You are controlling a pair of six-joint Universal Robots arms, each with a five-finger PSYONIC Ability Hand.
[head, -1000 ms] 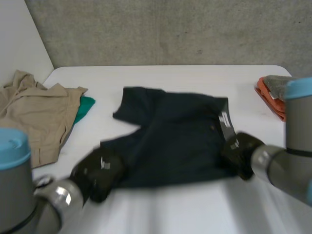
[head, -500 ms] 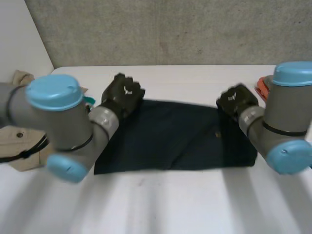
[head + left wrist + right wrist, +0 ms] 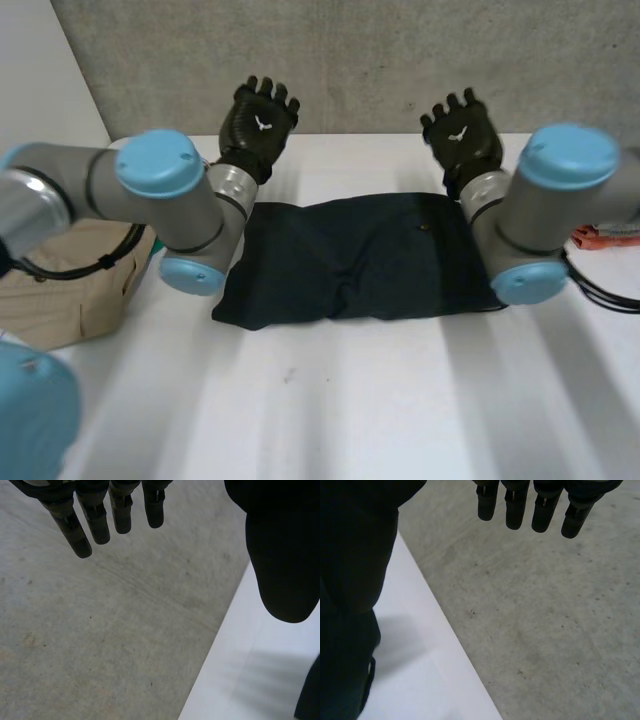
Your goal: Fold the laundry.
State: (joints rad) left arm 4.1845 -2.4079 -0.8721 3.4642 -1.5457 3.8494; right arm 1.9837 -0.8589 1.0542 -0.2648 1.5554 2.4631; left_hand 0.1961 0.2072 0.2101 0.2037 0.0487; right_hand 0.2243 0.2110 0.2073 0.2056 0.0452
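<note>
Garment (image 3: 350, 265) lies folded on table (image 3: 400, 400), mid-table, long side running left to right. Wall (image 3: 380, 60) stands behind table's far edge.

Left hand (image 3: 258, 120) is up behind garment's far left corner, apart from it. Right hand (image 3: 462, 135) is up behind far right corner, also apart. Both hands are in front of wall.

Left arm (image 3: 150, 190) passes over garment's left end, right arm (image 3: 550, 190) over its right end.

Tan pants lie left of garment, apart, partly under left arm. Another item (image 3: 605, 235) lies at the table's right edge, just beyond right arm.

Left wrist view: fingers (image 3: 95, 520) in front of wall, garment corner (image 3: 310, 695) on table below thumb.
</note>
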